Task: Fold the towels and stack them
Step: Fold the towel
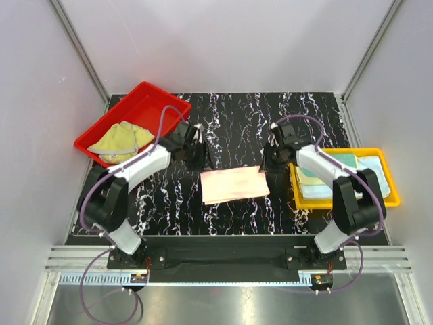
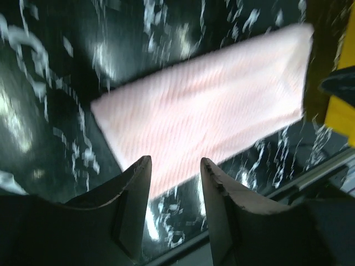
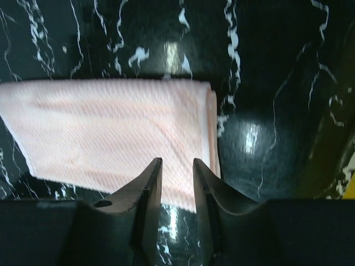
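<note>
Lying flat on the black marbled table [image 1: 237, 122], the folded pink towel [image 1: 234, 185] is sitting midway between the two arms, and neither pincer is holding it. The left gripper [image 2: 175, 163] is hanging near its left edge with the jaws parted and nothing between them. The right gripper [image 3: 176, 162] is hovering at the folded right edge, its jaws narrowly apart and likewise empty. From where I am standing, the risk is in the lift towards the yellow tray [image 1: 338, 202], where a stack of folded towels [image 1: 375, 172] is waiting. If a pincer is catching only the top layer, the fold is likely to be falling open in the air. If it is biting too near one corner, the cloth is going to be drooping and landing skewed on the pile. A low swing could also be knocking the tray's rim. The right arm is covering part of that stack, so I am not making out how many towels are in it or how square it is. The left wrist view is blurring, and the towel's layers are hardly showing there. A yellow-green towel [image 1: 122, 141] is lying crumpled in the red tray [image 1: 145, 108], and I cannot tell whether another is hiding beneath it.
</note>
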Controlling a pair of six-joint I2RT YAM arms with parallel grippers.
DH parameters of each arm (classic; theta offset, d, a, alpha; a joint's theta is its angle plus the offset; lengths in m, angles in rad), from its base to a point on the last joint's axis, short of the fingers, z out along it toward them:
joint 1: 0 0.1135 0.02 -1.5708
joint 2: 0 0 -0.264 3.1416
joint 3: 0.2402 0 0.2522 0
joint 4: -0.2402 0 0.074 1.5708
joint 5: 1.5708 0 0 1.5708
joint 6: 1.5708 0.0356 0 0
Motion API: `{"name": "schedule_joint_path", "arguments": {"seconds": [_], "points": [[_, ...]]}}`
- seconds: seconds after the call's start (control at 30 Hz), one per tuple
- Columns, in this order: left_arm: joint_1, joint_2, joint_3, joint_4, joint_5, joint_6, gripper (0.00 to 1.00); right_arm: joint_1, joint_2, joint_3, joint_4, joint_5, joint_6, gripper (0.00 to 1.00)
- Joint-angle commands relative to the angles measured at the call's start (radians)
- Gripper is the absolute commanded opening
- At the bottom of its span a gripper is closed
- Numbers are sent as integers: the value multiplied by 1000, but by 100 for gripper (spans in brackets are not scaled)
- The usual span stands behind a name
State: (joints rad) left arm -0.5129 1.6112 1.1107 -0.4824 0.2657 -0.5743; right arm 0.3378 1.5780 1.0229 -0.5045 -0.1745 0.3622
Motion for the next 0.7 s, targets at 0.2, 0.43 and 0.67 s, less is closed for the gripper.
{"name": "schedule_joint_path", "arguments": {"seconds": [0.2,0.43,0.67], "points": [[56,220,64,96,56,34,43,-11,200,157,52,38,-72,30],[68,237,23,51,-78,45,43,-26,304,175,26,153,-78,27],[77,205,63,-28,-99,60,43,-26,269,195,9,121,-91,27]]}}
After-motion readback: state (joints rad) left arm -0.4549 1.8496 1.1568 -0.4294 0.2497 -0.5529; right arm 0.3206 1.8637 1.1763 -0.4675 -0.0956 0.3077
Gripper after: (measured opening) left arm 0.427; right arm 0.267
